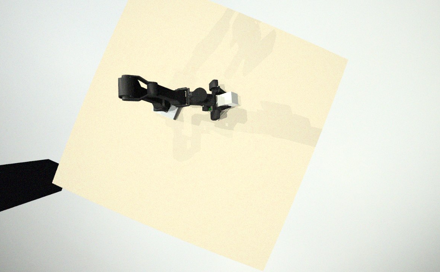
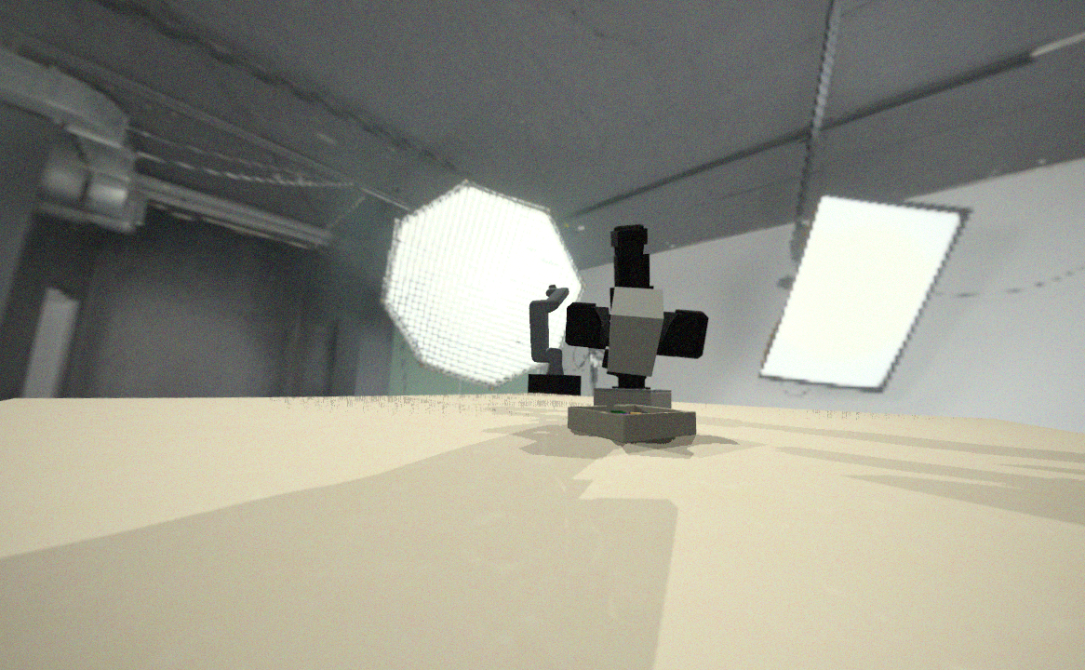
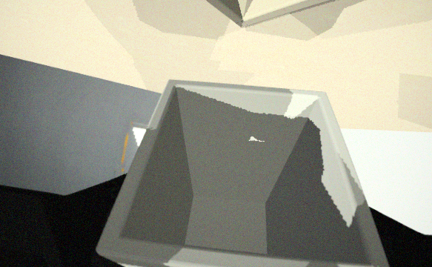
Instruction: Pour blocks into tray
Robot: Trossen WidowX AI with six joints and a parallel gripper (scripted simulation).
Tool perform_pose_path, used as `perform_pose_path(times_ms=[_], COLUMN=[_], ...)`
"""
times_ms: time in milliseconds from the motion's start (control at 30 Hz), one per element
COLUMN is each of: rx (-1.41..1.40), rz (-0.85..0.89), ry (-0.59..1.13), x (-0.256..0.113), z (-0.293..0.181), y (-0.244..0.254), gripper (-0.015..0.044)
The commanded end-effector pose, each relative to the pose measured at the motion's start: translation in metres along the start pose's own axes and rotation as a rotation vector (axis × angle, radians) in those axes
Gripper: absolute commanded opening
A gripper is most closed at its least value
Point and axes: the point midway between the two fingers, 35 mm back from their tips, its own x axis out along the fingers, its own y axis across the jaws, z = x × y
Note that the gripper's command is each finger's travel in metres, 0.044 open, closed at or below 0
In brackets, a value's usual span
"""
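Observation:
My gripper (image 1: 226, 99) (image 2: 635, 333) (image 3: 233, 167) is shut on the pale grey cup (image 1: 231, 98) (image 2: 634, 341) (image 3: 227, 156) and holds it in the air above the tray (image 2: 596, 424) (image 3: 271, 14). The cup is tipped, with its mouth towards the wrist camera. No block shows inside it in the wrist view. In the exterior view a green block (image 2: 617, 411) and an orange block (image 2: 636, 413) show just over the tray's wall. The green block also shows beside the gripper in the top view (image 1: 210, 109). The rest of the tray's inside is hidden; I see no purple block.
A low pale box (image 1: 165, 113) (image 2: 654, 398) lies under the arm, behind the tray in the exterior view. A dark arm-like shape (image 2: 540, 333) stands behind the table. A long black object (image 1: 15, 184) reaches the table's lower left corner. The table (image 1: 181, 203) has visible edges.

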Motion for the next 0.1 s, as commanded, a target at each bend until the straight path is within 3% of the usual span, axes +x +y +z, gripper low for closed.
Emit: perform_pose_path(times_ms=[0, 67], rx=[0.005, 0.005], rz=[0.007, 0.008], ry=[0.021, 0.033], x=[-0.0006, -0.0010], z=[0.0020, 0.0020], y=[0.0004, 0.0004], gripper=[0.0000, 0.0000])
